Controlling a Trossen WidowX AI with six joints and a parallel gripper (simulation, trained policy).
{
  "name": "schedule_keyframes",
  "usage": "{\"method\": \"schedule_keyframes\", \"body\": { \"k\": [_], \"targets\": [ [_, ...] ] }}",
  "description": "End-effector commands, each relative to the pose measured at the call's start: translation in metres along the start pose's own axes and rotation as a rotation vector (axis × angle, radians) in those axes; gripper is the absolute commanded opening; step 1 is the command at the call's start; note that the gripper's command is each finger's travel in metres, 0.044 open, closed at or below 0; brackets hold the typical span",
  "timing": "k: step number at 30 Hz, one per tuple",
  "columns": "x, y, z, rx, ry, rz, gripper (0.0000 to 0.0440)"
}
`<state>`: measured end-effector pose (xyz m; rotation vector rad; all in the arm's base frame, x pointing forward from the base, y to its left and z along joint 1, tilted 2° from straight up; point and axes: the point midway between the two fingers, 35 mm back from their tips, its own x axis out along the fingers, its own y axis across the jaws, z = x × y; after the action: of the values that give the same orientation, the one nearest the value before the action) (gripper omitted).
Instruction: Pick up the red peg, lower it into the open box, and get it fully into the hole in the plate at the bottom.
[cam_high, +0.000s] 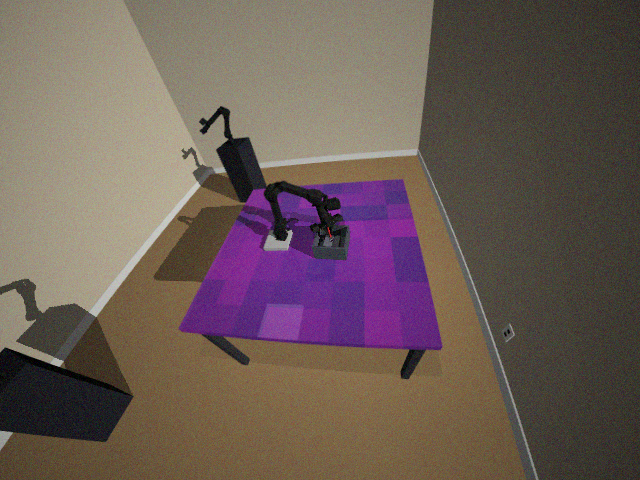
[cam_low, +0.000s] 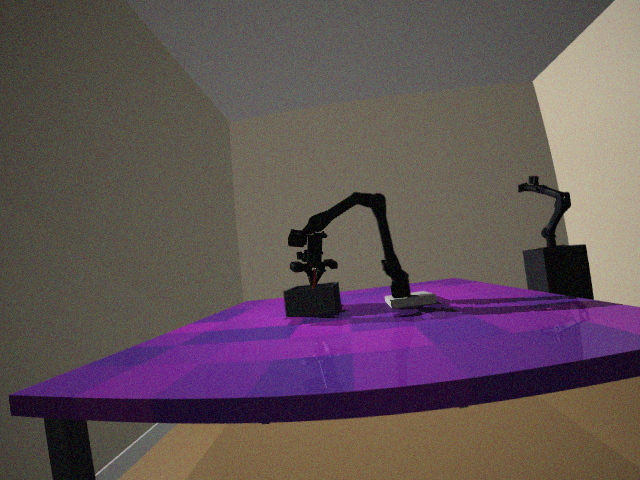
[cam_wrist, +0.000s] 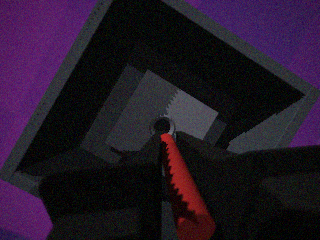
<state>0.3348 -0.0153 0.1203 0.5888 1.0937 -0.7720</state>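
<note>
The red peg (cam_high: 329, 233) (cam_low: 314, 277) (cam_wrist: 187, 192) is held between the fingertips of my gripper (cam_low: 313, 285) (cam_wrist: 167, 137), which is shut on it. The peg points down into the open dark grey box (cam_high: 330, 252) (cam_low: 311, 301) (cam_wrist: 59, 95). In the wrist view the grey plate (cam_wrist: 192, 111) lies at the box bottom, with a round dark hole (cam_wrist: 162, 125) ringed in grey. The peg's far end shows just below the hole there. Its height over the plate cannot be told. In the exterior view the box wall hides the lower fingertips.
The box stands on the purple patchwork table (cam_high: 289, 294) (cam_low: 206, 372), beside the arm's white base block (cam_high: 277, 242) (cam_low: 413, 299). The box walls surround the fingertips closely. A second dark arm (cam_high: 225, 118) (cam_low: 558, 206) stands on a black pedestal beyond the table.
</note>
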Motion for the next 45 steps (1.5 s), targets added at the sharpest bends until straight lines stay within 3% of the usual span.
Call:
{"method": "schedule_keyframes", "body": {
  "k": [1, 7, 13, 16, 21, 29, 45],
  "targets": [
    [0.01, 0.002, 0.006, -0.031, 0.017, 0.008, 0.0],
    [0.029, 0.0, 0.004, -0.089, 0.065, 0.008, 0.0016],
    [0.044, -0.002, 0.001, -0.118, 0.123, -0.001, 0.0151],
    [0.045, 0.0, 0.007, -0.138, 0.13, 0.003, 0.0165],
    [0.04, 0.008, 0.02, -0.154, 0.136, 0.026, 0.0232],
    [0.031, 0.027, 0.032, -0.16, 0.177, 0.069, 0.0439],
    [-0.001, 0.074, 0.048, -0.194, 0.245, 0.185, 0.044]
  ]
}}
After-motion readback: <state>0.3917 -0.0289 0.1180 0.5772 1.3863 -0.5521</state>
